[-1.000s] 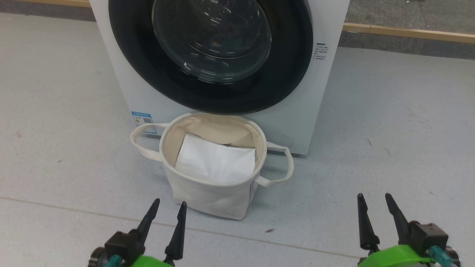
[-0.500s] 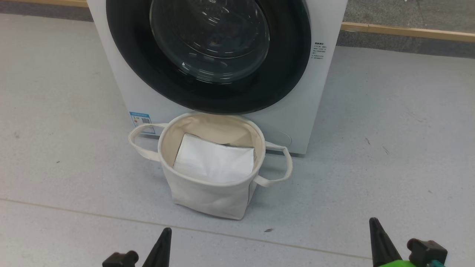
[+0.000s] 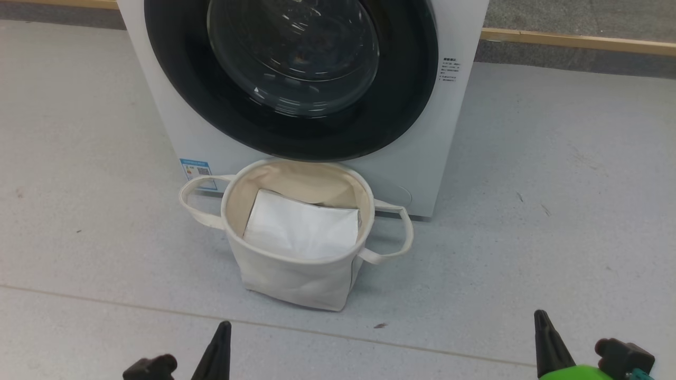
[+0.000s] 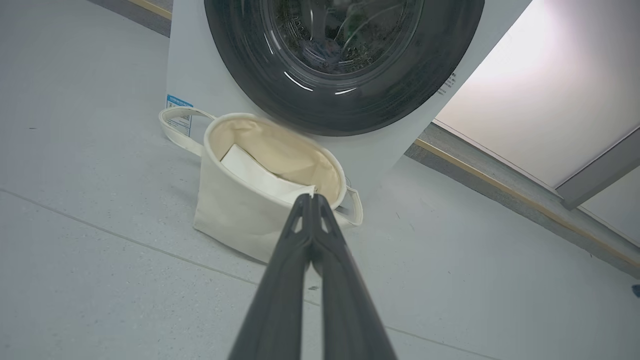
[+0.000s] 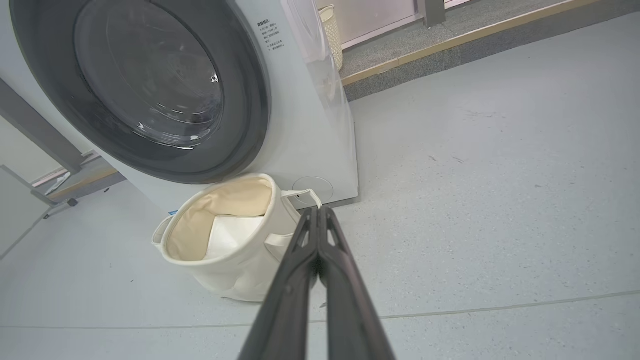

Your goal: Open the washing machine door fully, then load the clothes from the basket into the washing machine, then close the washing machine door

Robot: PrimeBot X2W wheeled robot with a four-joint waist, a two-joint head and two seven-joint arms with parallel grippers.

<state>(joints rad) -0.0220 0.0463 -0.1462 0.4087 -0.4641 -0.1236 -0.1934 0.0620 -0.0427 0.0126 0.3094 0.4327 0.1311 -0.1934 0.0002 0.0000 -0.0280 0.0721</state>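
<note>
The white washing machine (image 3: 454,132) stands ahead, and its round black washing machine door (image 3: 174,79) with the glass bowl lies flush against the front, shut. Right before it on the floor sits the cream basket (image 3: 296,279), which holds a flat white sheet (image 3: 301,229). The clothes are hidden. My left gripper (image 3: 219,348) is low at the bottom left, short of the basket, with its fingers pressed together on nothing. In the left wrist view the left gripper (image 4: 311,197) points at the basket's rim. My right gripper (image 3: 544,332) is at the bottom right, also shut and empty. In the right wrist view the right gripper (image 5: 317,210) points at the basket's handle.
Grey floor runs all around, with a thin seam line (image 3: 105,301) across it near me. A wood-edged ledge (image 3: 575,41) runs behind the machine. A woven bin (image 5: 332,30) stands behind the washer's right side. A pale wall panel (image 4: 540,90) rises to the right.
Both grippers have gone from open to shut and dropped lower in the head view. The camera has shifted slightly; washer and basket have not moved.
</note>
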